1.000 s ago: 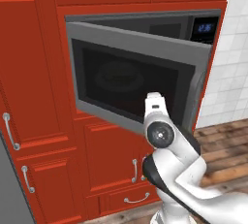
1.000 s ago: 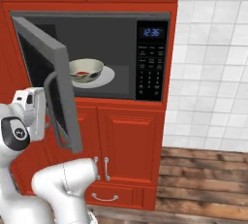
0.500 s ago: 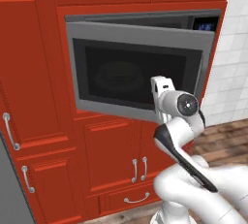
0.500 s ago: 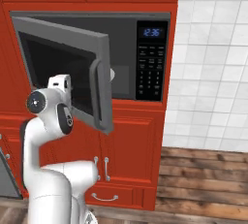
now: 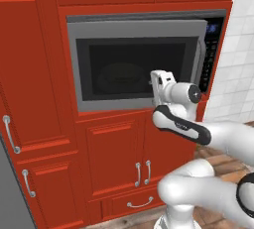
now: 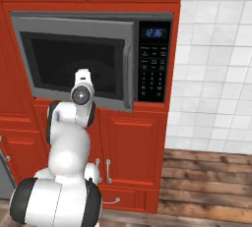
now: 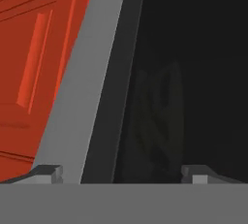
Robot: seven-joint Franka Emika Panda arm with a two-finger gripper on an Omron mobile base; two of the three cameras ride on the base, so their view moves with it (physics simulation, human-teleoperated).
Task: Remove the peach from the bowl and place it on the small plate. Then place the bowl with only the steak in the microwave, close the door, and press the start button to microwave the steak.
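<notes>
- The microwave door (image 5: 136, 64), ajar half a second ago, now sits nearly flush with the microwave (image 6: 93, 56); the bowl inside is only a dim shape behind the glass.
- The gripper (image 7: 121, 172) is at the door's lower edge, fingers (image 7: 48, 173) spread wide, holding nothing.

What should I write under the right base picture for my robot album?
White robot arm pushing against the grey microwave door, nearly shut, beside the black button panel, among red cabinets.
</notes>
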